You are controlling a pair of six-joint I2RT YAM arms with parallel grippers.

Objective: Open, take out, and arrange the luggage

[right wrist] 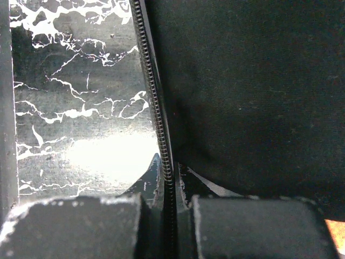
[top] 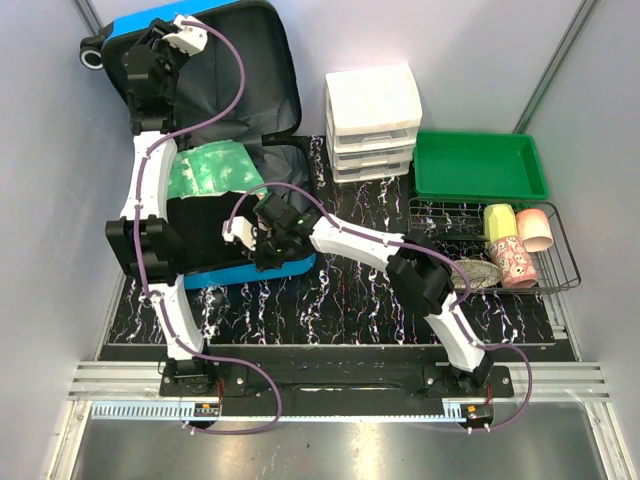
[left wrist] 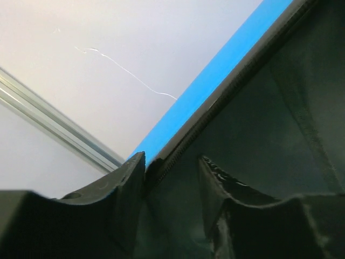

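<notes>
The bright blue luggage (top: 250, 272) lies open on the mat, its lid (top: 240, 70) standing up against the back wall with the dark lining showing. My left gripper (top: 165, 35) is at the lid's top edge. In the left wrist view its jaws (left wrist: 172, 158) straddle the blue rim (left wrist: 215, 75): one finger rests on the rim, the other stands off the lining, so it is open. My right gripper (top: 262, 243) is at the lower half's near right edge. In the right wrist view it (right wrist: 170, 178) is shut on the zipper rim (right wrist: 153, 97), beside the dark lining (right wrist: 248, 81).
A green patterned bundle (top: 210, 170) lies inside the luggage. A white three-drawer organiser (top: 372, 120) and a green tray (top: 480, 165) stand at the back right. A wire basket (top: 560, 250) holds a yellow cup (top: 499, 222), a pink cup (top: 535, 228) and a patterned cup (top: 515, 262).
</notes>
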